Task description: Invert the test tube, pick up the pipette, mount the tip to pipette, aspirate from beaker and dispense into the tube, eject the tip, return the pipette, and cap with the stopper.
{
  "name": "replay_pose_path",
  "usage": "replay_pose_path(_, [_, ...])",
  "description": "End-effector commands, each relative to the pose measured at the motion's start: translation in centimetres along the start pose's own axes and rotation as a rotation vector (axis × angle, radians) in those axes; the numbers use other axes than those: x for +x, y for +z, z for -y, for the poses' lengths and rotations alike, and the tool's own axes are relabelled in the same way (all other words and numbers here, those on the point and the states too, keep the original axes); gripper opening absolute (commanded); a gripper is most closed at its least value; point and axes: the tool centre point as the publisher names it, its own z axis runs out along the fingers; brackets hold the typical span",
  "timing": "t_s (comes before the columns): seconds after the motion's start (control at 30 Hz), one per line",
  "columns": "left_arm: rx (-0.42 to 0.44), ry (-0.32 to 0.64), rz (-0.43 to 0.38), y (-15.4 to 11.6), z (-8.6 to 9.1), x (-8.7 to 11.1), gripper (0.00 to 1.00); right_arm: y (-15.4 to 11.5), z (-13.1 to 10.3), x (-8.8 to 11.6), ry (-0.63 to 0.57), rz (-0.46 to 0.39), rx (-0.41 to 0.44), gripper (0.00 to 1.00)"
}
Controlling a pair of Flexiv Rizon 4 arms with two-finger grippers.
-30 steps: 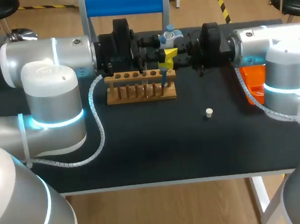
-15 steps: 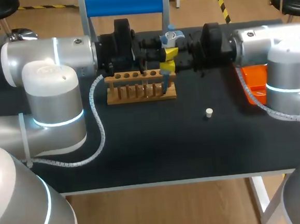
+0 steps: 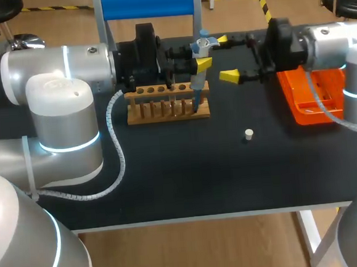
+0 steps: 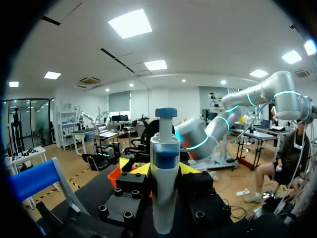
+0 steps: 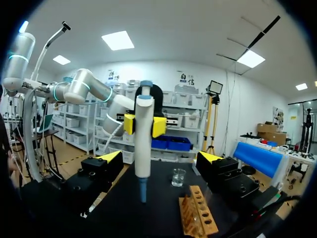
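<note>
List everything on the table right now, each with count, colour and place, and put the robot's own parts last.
wooden test tube rack: one, light brown, far middle of the black table
white-and-blue pipette: one, upright in the left gripper, lower end at the rack's right end
small clear glass beaker: one, colourless, on the table near the rack, seen only in the right wrist view
small white stopper: one, white, alone on the table, nearer than the rack and to its right
orange plastic tray: one, orange, right side of the table, by the right arm
blue bar on a grey frame: one, far table edge
left gripper: yellow-tipped, shut on the pipette
right gripper: yellow-tipped, open, beside the pipette, not touching it
</note>
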Motion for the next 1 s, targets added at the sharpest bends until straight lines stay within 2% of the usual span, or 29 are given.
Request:
replay_pose_path(0.03, [0.003, 0.002, 0.002, -0.1, -0.1, 0.1, 0.00, -2.1, -0.4, -0.7, 0.009, 0.038, 0.032, 1.00])
replay_pose_path(0.17, [0.003, 0.002, 0.002, -0.1, -0.1, 0.1, 0.00, -2.6, -0.3, -3.0, 0.021, 0.073, 0.075, 1.00])
replay_pose_path(0.37, [0.003, 0.002, 0.002, -0.1, -0.1, 0.1, 0.00, -2.5, 0.1, -7.7, 0.055, 0.154, 0.181, 1.00])
replay_pose_path(0.67, [0.003, 0.002, 0.002, -0.1, -0.1, 0.1, 0.00, -1.0, 0.3, -14.5, 0.043, 0.235, 0.231, 1.00])
replay_pose_path(1.0, [0.003, 0.002, 0.002, -0.1, -0.1, 0.1, 0.00, 1.5, 1.4, -19.0, 0.063, 0.296, 0.301, 1.00])
